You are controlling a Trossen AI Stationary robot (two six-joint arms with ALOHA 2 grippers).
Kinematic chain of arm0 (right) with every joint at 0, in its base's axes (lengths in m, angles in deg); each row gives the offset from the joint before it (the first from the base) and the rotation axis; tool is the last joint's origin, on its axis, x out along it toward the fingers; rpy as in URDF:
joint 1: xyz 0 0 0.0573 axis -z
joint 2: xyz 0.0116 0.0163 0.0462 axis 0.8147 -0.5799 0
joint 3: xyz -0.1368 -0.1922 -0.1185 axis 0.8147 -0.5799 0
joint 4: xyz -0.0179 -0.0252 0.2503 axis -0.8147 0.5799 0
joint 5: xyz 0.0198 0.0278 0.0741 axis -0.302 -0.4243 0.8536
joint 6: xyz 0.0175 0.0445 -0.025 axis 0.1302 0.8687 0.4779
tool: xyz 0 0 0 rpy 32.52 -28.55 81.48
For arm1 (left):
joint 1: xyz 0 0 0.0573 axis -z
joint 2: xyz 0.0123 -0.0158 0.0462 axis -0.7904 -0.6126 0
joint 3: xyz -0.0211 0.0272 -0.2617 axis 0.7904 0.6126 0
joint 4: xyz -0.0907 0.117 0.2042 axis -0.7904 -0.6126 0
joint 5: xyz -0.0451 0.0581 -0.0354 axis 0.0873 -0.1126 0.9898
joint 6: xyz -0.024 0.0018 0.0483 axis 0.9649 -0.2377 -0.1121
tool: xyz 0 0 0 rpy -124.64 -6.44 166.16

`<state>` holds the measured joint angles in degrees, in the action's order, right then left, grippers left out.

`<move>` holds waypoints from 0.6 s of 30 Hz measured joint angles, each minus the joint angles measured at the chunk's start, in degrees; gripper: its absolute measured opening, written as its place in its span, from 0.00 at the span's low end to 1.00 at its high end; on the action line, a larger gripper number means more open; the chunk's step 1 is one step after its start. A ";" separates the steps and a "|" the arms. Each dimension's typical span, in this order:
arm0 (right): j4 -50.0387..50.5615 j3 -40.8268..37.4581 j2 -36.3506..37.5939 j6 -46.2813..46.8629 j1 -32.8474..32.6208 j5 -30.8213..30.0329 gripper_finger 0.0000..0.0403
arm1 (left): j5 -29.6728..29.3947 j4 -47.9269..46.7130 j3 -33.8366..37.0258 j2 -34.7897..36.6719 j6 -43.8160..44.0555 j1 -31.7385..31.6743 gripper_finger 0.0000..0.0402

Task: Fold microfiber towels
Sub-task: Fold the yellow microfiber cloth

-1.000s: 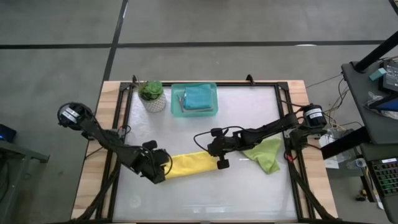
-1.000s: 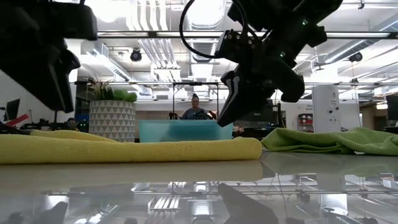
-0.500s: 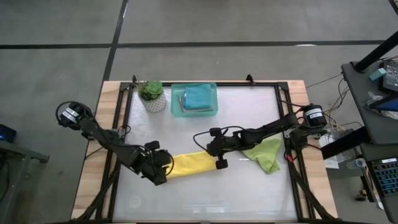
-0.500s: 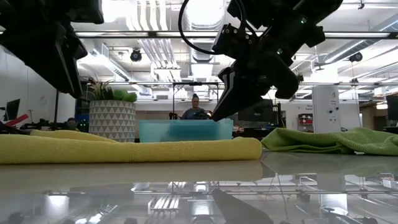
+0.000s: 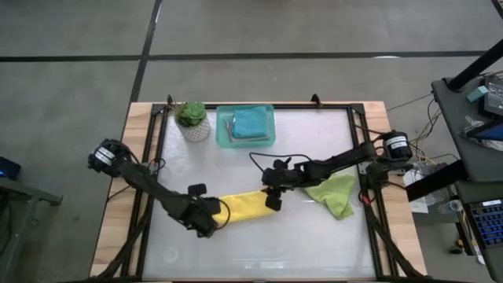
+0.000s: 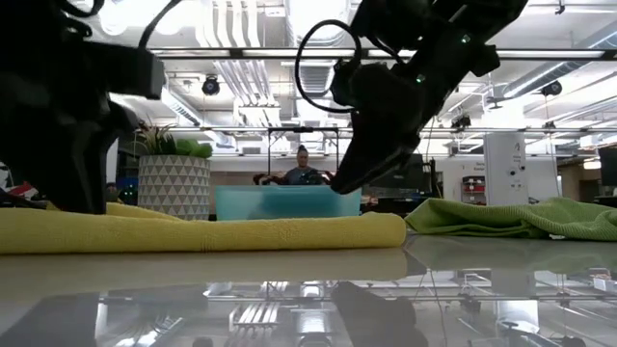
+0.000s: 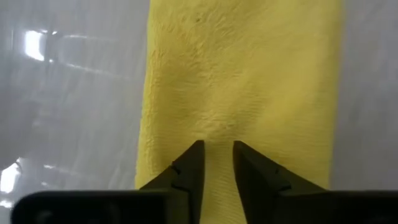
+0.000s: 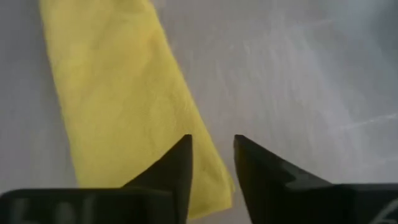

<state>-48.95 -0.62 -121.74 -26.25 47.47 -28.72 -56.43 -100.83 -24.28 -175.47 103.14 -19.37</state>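
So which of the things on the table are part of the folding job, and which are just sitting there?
Part of the job:
- yellow towel, folded into a strip, between the left gripper and the right gripper
- lime green towel, crumpled
- teal-blue towel, in the tray

Just lying about:
- teal tray
- potted plant

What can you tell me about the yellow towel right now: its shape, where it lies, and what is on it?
The yellow towel is soft, nubby cloth folded into a long narrow strip, lying flat on the glossy white table near the front middle. The left gripper sits low over one end, its fingers a narrow gap apart with cloth showing between them. The right gripper is above the other end's edge, fingers apart. The green towel lies separately to its right.
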 joint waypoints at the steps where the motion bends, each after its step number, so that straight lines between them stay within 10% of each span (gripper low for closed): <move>1: -0.11 0.00 0.01 0.35 0.02 -0.18 0.30 | 0.00 0.08 0.15 -0.37 -0.03 -0.17 0.15; 18: 13.56 4.64 0.01 7.03 -0.14 5.74 0.47 | 8.58 -0.97 0.28 -0.27 4.94 -0.08 0.01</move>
<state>-35.39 4.02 -121.73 -19.22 47.33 -22.99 -47.85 -101.80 -24.00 -175.74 108.09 -19.45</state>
